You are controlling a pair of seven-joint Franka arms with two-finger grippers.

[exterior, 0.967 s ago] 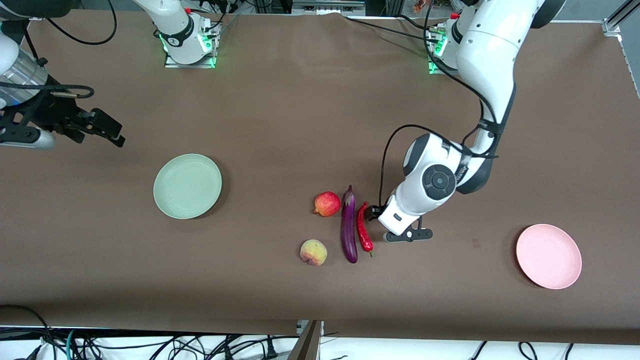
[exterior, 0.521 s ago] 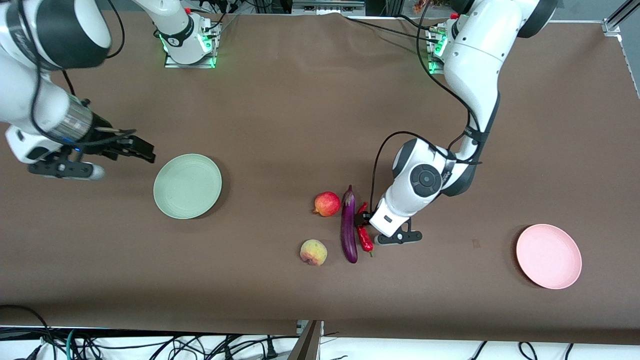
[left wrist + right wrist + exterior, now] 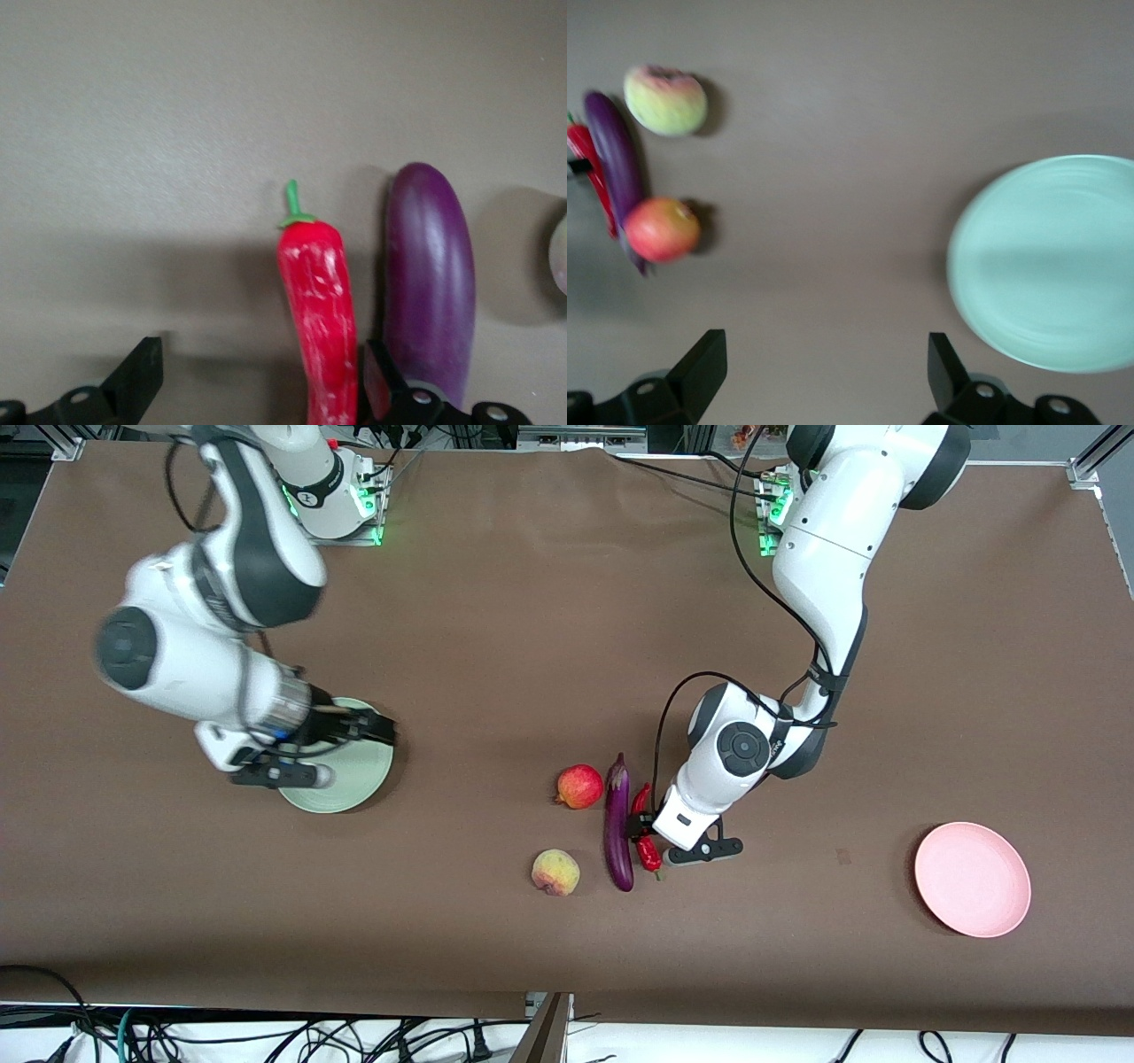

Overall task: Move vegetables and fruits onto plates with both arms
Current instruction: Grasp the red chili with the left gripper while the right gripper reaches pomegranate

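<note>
Seemingly, chili pepper (image 3: 319, 310) inside left gripper (image 3: 257, 390).

You see a glossy purple eggplant (image 3: 618, 824), a shiny red chili pepper (image 3: 319, 301) with green stem, a yellow-pink peach (image 3: 555, 872), a pale green plate (image 3: 1050, 262) and a pale pink plate (image 3: 973, 879).

Green plate (image 3: 354, 784) partly covered by right arm in front view, cut by the frame edge in right wrist view. Chili pepper (image 3: 319, 301) mid-section hidden under left gripper (image 3: 640, 825). Peach (image 3: 560, 255) clipped at left wrist view's edge.
</note>
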